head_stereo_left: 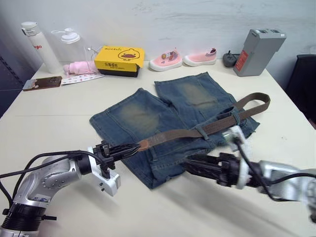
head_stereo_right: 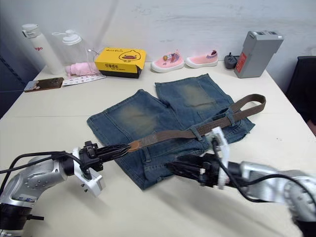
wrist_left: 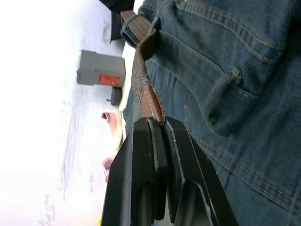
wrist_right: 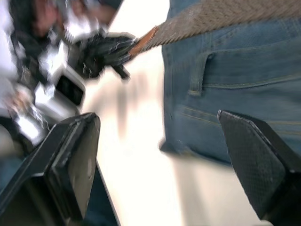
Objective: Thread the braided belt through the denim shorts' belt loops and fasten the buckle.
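My left gripper (head_stereo_left: 132, 147) pinches belt (head_stereo_left: 197, 132) tip, strap running away from fingers through loop (head_stereo_left: 202, 131) on shorts (head_stereo_left: 163, 118). Right gripper (wrist_right: 155, 160) spread wide, empty, hovering over hem, probably. Belt limp, woven, grippy; grasp near tip.

Even, soft light falls from above on the pale table (head_stereo_left: 59, 118), bright without harsh glare. Shadows lie faint and diffuse beneath both arms. The head views are sharp in the middle, softening slightly at the edges. In the left wrist view the wall (wrist_left: 47, 94) washes out to white (overexposed). The right wrist view is smeared by motion blur, strongest on the left gripper (wrist_right: 117, 49).
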